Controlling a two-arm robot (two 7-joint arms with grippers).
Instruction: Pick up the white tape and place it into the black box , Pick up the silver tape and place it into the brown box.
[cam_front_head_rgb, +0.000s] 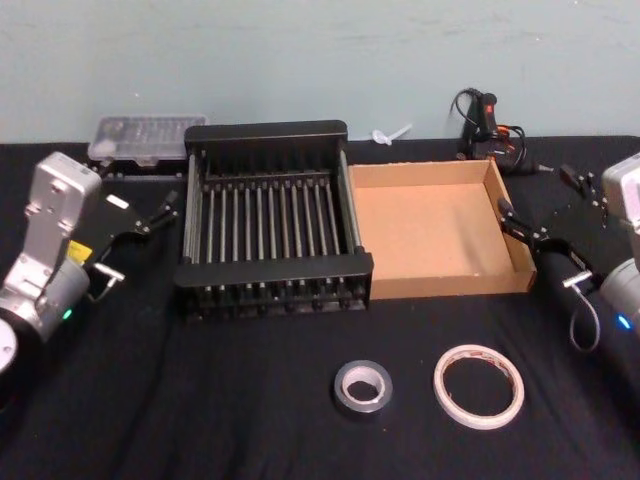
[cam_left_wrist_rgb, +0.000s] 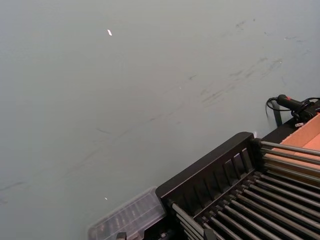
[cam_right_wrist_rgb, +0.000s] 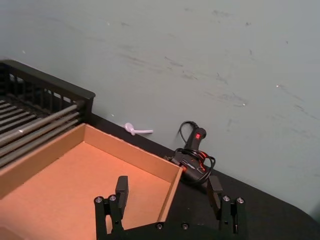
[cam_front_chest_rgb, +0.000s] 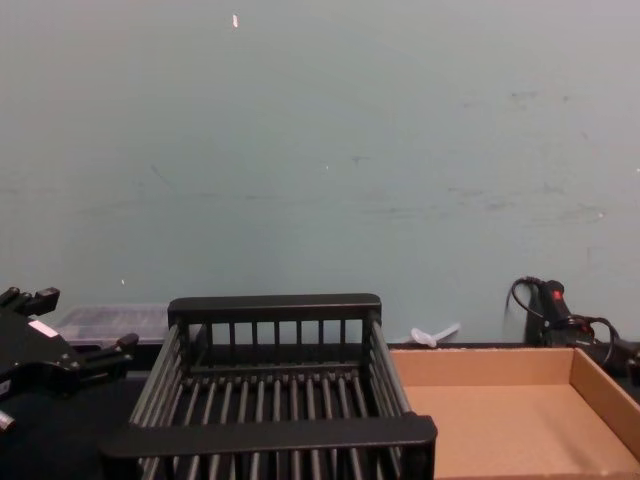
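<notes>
Tapes (white, silver) well apart from right tool.

white tape: white, reddish marks
silver tape: dull grey
black box: black, slatted
brown box: tan
bench: black

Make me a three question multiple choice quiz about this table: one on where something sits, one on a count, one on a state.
1. The silver tape lies: A in the black box; B on the table beside the white tape; C in the brown box.
2. Tape rolls on the table: A one; B two; C three.
3. The right gripper is: A open, empty; B shut on tape; C inside the black box.

Answers: B, both rolls lie on the cloth before the boxes; B, one silver, one white; A, fingers apart with nothing between.
</notes>
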